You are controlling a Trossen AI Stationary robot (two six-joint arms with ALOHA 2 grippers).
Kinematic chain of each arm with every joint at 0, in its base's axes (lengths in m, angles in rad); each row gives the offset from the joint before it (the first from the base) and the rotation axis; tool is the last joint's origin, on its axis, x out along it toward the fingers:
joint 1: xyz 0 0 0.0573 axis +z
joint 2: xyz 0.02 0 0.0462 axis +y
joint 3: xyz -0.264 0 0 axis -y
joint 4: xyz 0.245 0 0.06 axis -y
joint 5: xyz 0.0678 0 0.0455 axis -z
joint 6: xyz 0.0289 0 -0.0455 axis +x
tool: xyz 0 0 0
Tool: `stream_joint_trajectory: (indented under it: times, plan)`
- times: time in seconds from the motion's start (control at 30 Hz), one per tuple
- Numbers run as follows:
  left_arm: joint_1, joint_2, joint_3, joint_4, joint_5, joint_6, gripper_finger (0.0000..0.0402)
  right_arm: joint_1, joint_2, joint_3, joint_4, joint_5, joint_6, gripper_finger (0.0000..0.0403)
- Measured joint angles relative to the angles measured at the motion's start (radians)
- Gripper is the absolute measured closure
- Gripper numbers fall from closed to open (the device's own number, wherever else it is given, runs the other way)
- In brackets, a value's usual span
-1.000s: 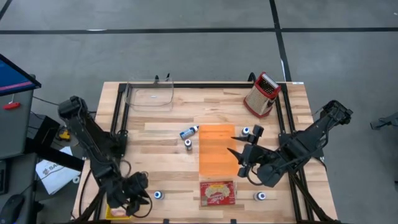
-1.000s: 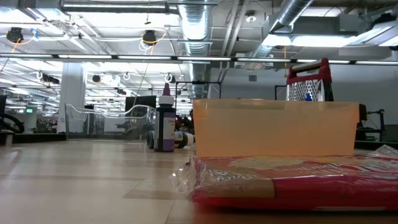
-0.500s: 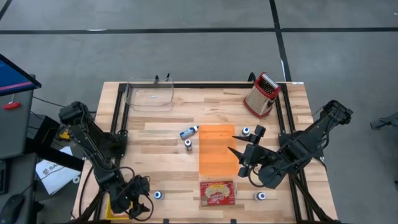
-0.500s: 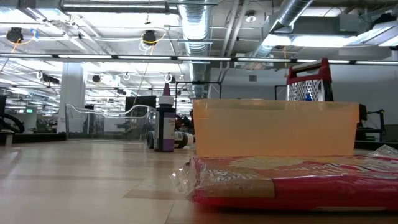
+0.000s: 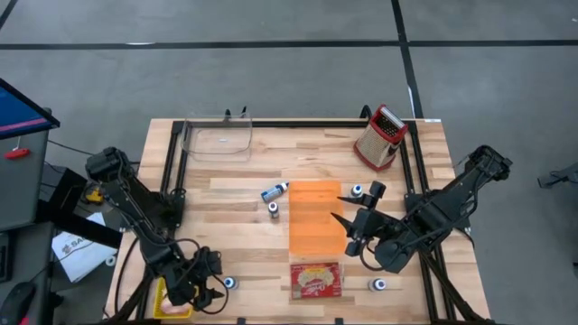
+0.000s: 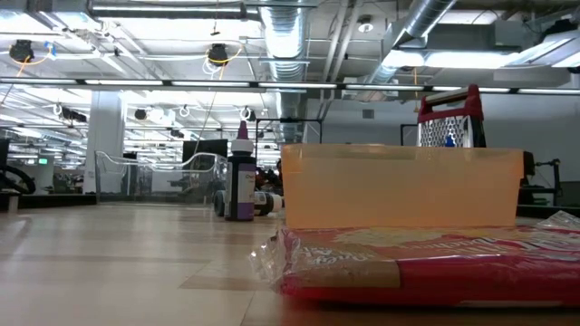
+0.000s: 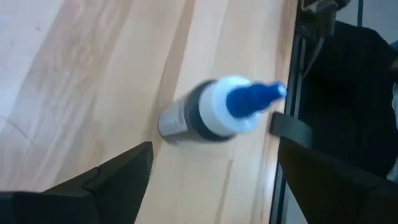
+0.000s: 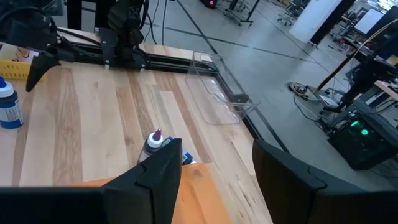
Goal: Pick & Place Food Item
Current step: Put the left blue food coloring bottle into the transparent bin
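The food item, a red-and-white packet (image 5: pixel 316 280), lies flat on the table near its front edge, just in front of the orange bin (image 5: pixel 316 218); the low view shows the packet (image 6: pixel 426 263) close up. My left gripper (image 5: pixel 217 283) is open at the near left, its fingers either side of a small blue-capped bottle (image 7: pixel 217 112) without touching it. My right gripper (image 5: pixel 341 217) hangs open above the bin's right edge with nothing between its fingers (image 8: pixel 149 180).
Small bottles stand or lie around the bin (image 5: pixel 275 190) (image 5: pixel 273 208) (image 5: pixel 357 190) (image 5: pixel 377 284). A clear container (image 5: pixel 219 137) sits at the far left and a red-framed grater (image 5: pixel 381 135) at the far right. A yellow object (image 5: pixel 167 302) lies at the near left corner.
My left gripper has opened and gone a little down and toward the small blue-capped bottle at the near left. The yellow object behind it now shows more. My right gripper has kept still.
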Motion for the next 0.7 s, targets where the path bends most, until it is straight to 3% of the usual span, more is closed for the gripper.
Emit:
stream_joint_trajectory:
  times: [0.37, 0.7]
  plan:
    - [0.038, 0.000, 0.000, 0.047, -0.069, 0.099, 0.0063, 0.001, 0.000, 0.000, -0.007, 0.000, 0.000, 0.0214]
    - [0.042, 0.050, 0.000, 0.096, -0.066, 0.102, 0.0108, 0.003, 0.000, 0.000, -0.015, 0.000, 0.000, 0.0214]
